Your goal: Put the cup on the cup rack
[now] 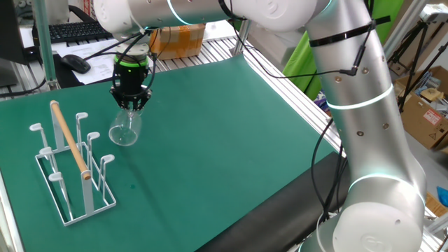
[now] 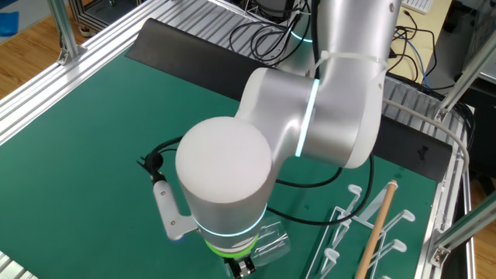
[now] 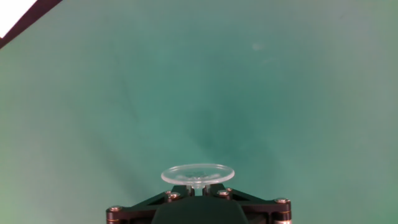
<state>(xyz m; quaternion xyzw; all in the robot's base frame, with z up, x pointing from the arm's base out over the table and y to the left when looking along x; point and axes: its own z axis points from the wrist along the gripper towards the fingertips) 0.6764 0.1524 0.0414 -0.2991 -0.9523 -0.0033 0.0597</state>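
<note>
Cup (image 1: pixel 126 130) hangs empty, bowl sideways, stem pinched in the nearly closed end effector (image 1: pixel 130 106) beside the cup rack (image 1: pixel 73 165).

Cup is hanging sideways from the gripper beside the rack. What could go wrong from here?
1. The gripper pinches only the thin stem of the cup, so the smooth glass could slip or swing during a fast move.
2. The bowl hangs sideways, so it may miss a peg of the cup rack.
3. The clear bowl is hard to see against the pegs and wooden handle; clipping either could nudge the light rack.
</note>
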